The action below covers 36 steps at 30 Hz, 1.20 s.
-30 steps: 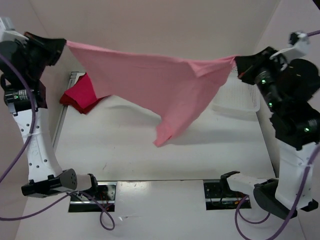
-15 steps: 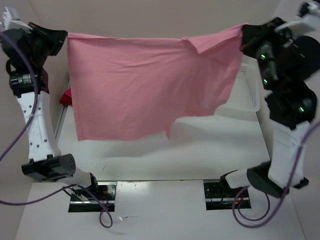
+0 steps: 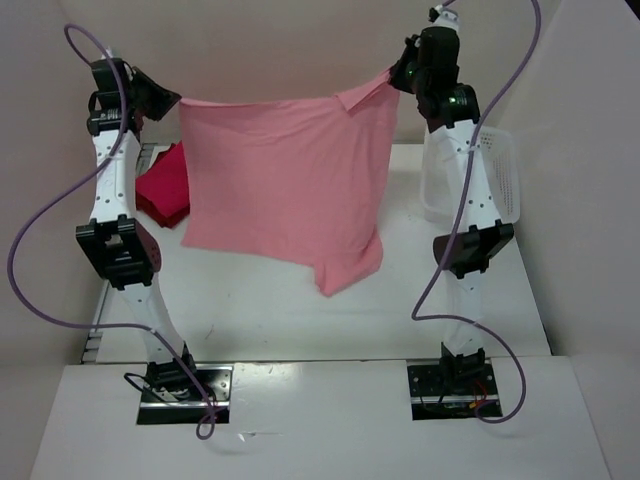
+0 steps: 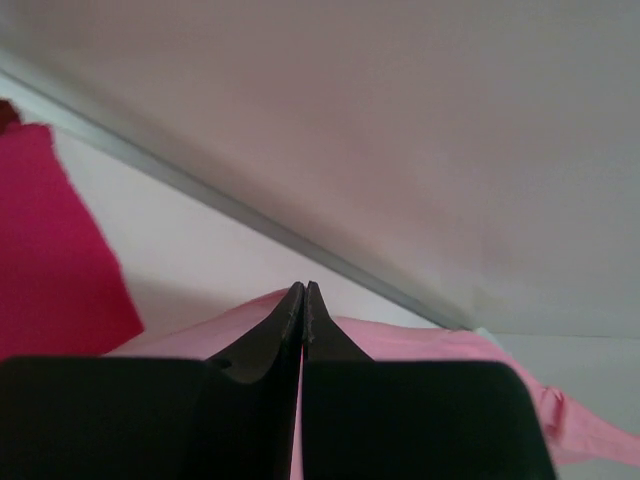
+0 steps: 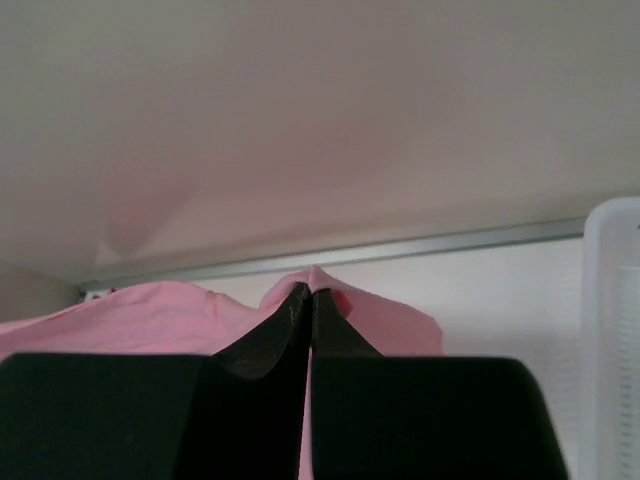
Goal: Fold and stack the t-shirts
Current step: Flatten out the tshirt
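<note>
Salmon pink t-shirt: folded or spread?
Spread: light salmon pink cloth t-shirt hangs as a flat sheet between left gripper and right gripper.

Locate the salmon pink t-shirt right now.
Top view, centre: the salmon pink t-shirt hangs spread between the left gripper and the right gripper, red shirt pile to its left, white basket to its right.

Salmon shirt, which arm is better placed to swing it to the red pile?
Left, probably. The left gripper and right gripper both pinch the salmon shirt along its top edge, but the red pile lies beside the left arm.
</note>
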Each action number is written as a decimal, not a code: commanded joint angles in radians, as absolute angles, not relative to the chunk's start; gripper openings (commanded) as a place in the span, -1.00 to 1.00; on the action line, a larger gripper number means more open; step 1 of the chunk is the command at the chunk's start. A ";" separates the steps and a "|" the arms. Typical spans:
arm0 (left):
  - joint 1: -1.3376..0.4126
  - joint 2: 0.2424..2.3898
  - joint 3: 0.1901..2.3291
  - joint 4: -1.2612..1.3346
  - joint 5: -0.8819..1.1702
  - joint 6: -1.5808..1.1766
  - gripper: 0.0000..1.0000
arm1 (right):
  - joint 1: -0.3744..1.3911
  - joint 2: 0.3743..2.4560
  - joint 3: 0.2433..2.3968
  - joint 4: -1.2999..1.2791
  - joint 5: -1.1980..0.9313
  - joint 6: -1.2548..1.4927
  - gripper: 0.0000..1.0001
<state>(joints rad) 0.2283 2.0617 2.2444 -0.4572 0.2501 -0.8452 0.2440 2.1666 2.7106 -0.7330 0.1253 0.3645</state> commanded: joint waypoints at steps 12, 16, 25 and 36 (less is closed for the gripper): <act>0.253 1.881 2.207 -0.206 0.272 -0.853 -1.00 | 0.225 1.755 2.478 -0.549 0.192 0.365 -0.99; 0.253 1.760 1.886 -0.079 0.261 -0.798 -1.00 | 0.225 1.532 2.004 -0.453 0.183 0.365 -0.99; 0.253 1.549 1.122 0.083 0.270 -0.729 -0.99 | 0.195 1.208 1.138 -0.485 0.056 0.422 -0.99; 0.253 1.382 0.916 -0.136 0.175 -0.592 -0.99 | 0.195 1.037 1.011 -0.774 -0.100 0.508 -0.99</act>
